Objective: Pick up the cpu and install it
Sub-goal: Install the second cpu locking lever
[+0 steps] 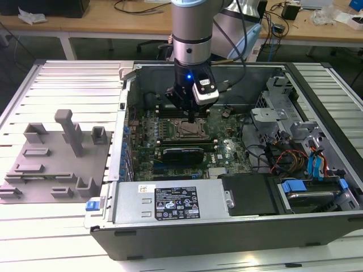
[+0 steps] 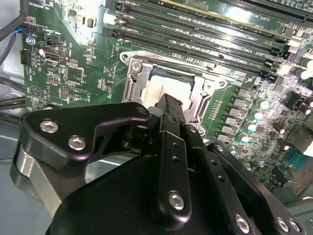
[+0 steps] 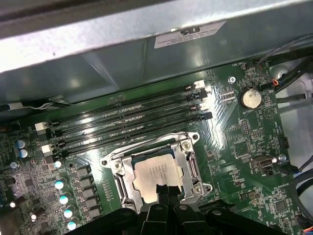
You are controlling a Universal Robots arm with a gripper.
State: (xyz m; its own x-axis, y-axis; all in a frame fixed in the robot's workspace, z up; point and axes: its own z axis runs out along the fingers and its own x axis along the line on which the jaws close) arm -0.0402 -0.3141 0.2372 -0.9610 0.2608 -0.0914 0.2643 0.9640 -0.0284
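One cpu (image 3: 159, 174) sat in the motherboard socket (image 3: 122, 169); gripper (image 3: 165, 190) fingers closed together, just above its top.

The claw (image 1: 195, 117) hangs just above the socket (image 1: 190, 129) on the motherboard (image 1: 227, 148) inside the open computer case (image 1: 227, 226).

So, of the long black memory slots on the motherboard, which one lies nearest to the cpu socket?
The slot running right along the socket's metal frame, next to the cpu. The other slots lie in parallel beyond it, toward the case wall.
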